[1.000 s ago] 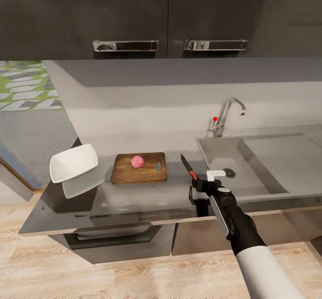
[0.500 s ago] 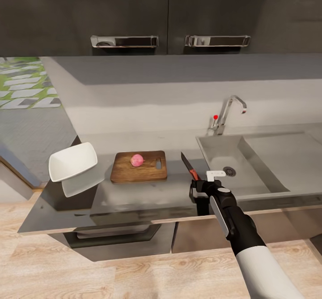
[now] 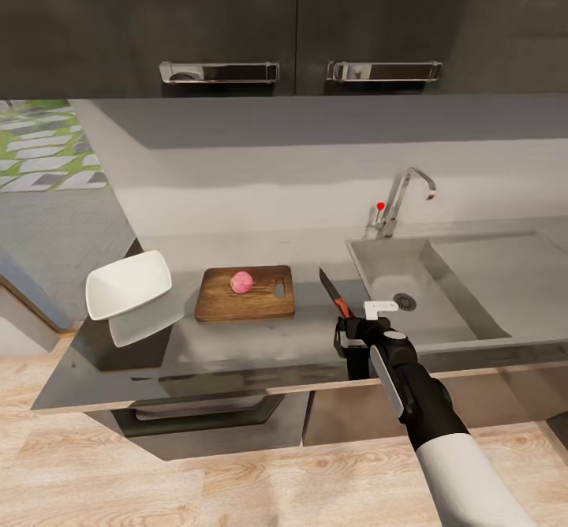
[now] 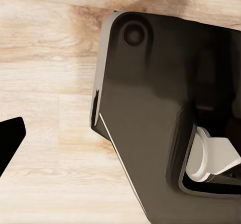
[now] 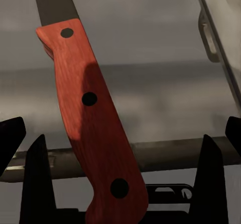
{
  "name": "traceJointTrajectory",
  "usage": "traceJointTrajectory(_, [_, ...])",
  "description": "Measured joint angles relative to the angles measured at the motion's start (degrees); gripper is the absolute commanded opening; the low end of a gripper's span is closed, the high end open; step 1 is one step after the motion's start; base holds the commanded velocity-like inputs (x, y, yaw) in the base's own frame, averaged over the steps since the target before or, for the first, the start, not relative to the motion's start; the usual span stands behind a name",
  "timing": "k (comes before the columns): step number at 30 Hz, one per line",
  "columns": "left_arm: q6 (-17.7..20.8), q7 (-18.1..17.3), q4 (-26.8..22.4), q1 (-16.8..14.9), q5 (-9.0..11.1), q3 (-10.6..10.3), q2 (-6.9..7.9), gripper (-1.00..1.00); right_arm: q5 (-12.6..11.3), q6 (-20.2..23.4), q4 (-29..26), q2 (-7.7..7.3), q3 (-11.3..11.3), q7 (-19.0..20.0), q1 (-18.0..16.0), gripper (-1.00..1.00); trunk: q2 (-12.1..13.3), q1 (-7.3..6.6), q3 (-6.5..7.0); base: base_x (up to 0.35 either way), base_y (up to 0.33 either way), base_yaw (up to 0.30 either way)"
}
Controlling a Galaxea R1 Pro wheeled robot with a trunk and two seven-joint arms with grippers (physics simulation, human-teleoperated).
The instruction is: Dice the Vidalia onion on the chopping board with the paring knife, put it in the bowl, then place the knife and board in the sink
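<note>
My right gripper sits at the paring knife, which lies on the countertop between the chopping board and the sink. In the right wrist view the red handle runs between my two dark fingers with a gap on each side, so the pincer is wide and nothing is held yet. The handle lies tilted across that gap, not square to it. If I close now, I judge one pad meets it first and the knife twists or skids toward the sink. The Vidalia onion rests whole on the board, left of the knife, and being round it may roll under a careless cut. The bowl sits left of the board, tilted at the counter's end. My left pincer I cannot judge.
</note>
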Motion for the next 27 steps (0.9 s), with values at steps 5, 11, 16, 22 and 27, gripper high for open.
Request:
traceJointTrajectory(5, [-0.03, 0.00, 0.02, 0.00, 0.00, -0.02, 0.00, 1.00, 0.00, 0.00, 0.00, -0.06, 0.00, 0.00, -0.03, 1.00, 0.00, 0.00, -0.13, 0.000, 0.000, 0.000])
traceJointTrajectory(11, [-0.02, 0.00, 0.02, 0.00, 0.00, 0.00, 0.00, 1.00, 0.00, 0.00, 0.00, -0.05, 0.00, 0.00, 0.00, 1.00, 0.00, 0.00, -0.18, 0.000, 0.000, 0.000])
traceJointTrajectory(16, [-0.01, 0.00, 0.02, 0.00, 0.00, -0.01, 0.00, 1.00, 0.00, 0.00, 0.00, -0.05, 0.00, 0.00, -0.02, 1.00, 0.00, 0.00, -0.19, 0.000, 0.000, 0.000])
traceJointTrajectory(22, [-0.02, 0.00, 0.02, 0.00, 0.00, -0.01, 0.00, 1.00, 0.00, 0.00, 0.00, -0.03, 0.00, 0.00, -0.01, 1.00, 0.00, 0.00, -0.19, 0.000, 0.000, 0.000])
traceJointTrajectory(27, [0.01, 0.00, 0.02, 0.00, 0.00, -0.01, 0.00, 1.00, 0.00, 0.00, 0.00, -0.09, 0.00, 0.00, -0.01, 1.00, 0.00, 0.00, -0.19, 0.000, 0.000, 0.000])
